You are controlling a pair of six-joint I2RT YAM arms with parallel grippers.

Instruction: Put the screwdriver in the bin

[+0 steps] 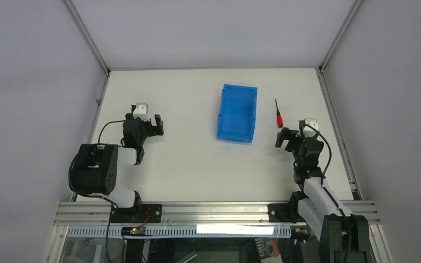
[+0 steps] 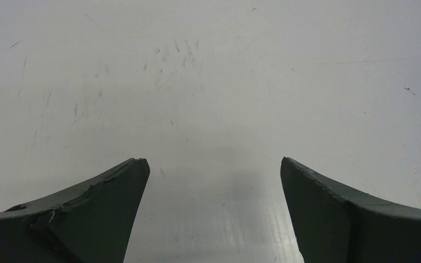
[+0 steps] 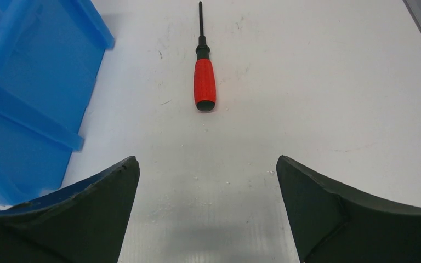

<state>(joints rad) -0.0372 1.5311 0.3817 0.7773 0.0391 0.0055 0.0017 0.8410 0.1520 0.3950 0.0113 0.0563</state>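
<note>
bin (image 3: 33,98) partly cropped, screwdriver (image 3: 204,76) whole

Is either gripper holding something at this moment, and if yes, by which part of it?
Nothing is held. The left gripper and the right gripper are both open and empty. The screwdriver lies on the table, apart from the bin.
</note>
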